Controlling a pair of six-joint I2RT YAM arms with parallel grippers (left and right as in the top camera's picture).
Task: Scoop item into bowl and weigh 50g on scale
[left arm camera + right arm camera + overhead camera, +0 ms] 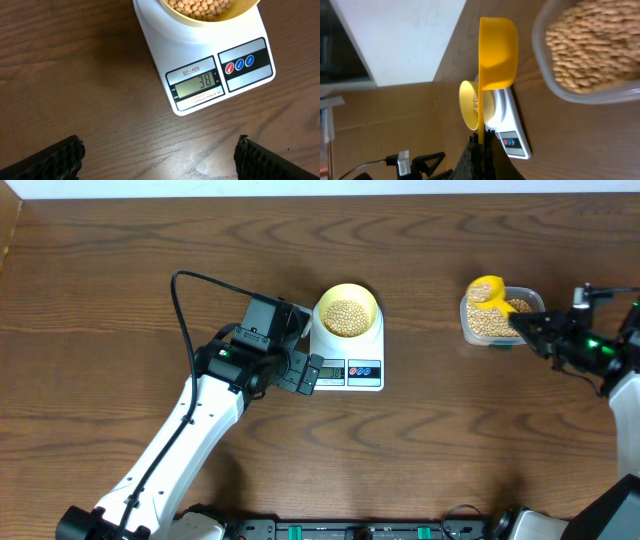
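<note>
The pale-yellow bowl [347, 315] holds a heap of beige beans [347, 317] and stands on the white scale [372, 345]. In the left wrist view the scale [165, 45] shows 38 on its display, with the bowl [200, 19] at the top edge. My left gripper [300, 345] is open just left of the scale, holding nothing; its fingertips [50, 160] hover over bare wood. My right gripper [530, 330] is shut on the handle of a bright yellow scoop [487, 290], whose cup, with some beans in it, hangs over the clear tub. The right wrist view shows the scoop [497, 45] edge-on.
A clear plastic tub [497, 320] of beans stands at the right, also large in the right wrist view, where the tub [590, 50] fills the top right. A black cable [178, 310] loops from the left arm. The table's far edge runs along the top.
</note>
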